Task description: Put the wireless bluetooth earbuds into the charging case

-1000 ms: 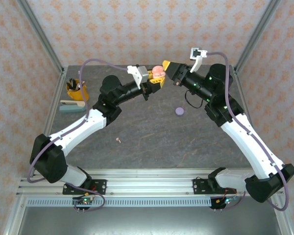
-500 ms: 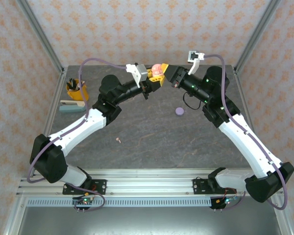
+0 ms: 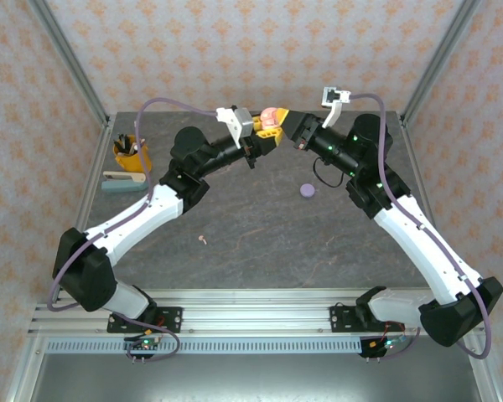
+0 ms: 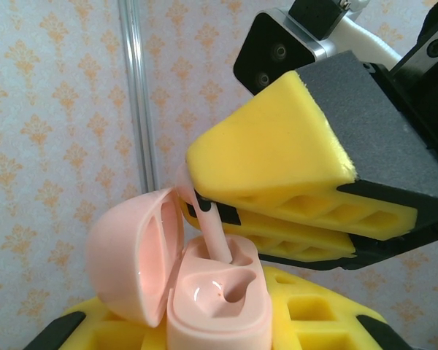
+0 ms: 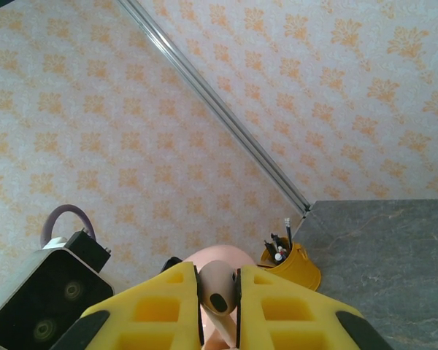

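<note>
Our right gripper [image 5: 217, 286] pinches the pink earbud [image 4: 210, 235], stem pointing down into the open charging case [image 4: 220, 306] our left gripper [image 3: 267, 133] clamps.

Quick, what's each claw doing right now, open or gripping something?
Left claw: closed on the open pink case.
Right claw: closed on a pale pink earbud, stem at the case's socket.

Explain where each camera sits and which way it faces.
Top: fixed above, behind the arms, looking down on the table; both arms show, left gripper and right gripper together at the case.
Left wrist: looks over its own fingers holding the open case, toward the right gripper and wall.
Right wrist: looks past its fingers pinching the earbud, toward wall and pen cup.
Both wrist views share the earbud.
</note>
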### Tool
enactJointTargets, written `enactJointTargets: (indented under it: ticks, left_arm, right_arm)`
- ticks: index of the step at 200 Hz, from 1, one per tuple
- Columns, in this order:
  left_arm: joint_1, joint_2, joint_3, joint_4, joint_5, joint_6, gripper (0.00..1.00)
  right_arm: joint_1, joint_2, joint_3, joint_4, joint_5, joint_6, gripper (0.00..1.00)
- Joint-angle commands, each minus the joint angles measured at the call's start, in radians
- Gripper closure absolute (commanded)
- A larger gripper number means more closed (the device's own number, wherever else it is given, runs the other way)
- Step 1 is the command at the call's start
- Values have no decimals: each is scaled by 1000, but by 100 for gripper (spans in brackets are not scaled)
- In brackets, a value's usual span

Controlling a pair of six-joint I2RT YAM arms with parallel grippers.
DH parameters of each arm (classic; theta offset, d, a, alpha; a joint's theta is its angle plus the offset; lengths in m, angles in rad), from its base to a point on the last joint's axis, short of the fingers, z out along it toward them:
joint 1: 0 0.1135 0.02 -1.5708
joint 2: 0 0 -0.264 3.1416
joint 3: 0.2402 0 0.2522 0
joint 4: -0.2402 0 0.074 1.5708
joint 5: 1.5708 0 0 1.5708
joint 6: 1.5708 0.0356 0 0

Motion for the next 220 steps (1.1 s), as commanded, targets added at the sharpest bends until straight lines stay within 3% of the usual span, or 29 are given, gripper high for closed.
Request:
enactJointTargets:
  ticks: [1, 195, 220]
  left_arm:
    - [-13, 13, 45, 39, -12, -9, 98]
    - [-14, 4, 83, -1, -79, 27, 98]
    - [-15, 6, 80, -1, -73, 18, 98]
  right_arm:
    - [0, -11, 9, 25, -40, -2, 84]
    - [0, -50, -24, -218, -86, -165, 85]
    - [0, -39, -6, -251, -55, -175, 77]
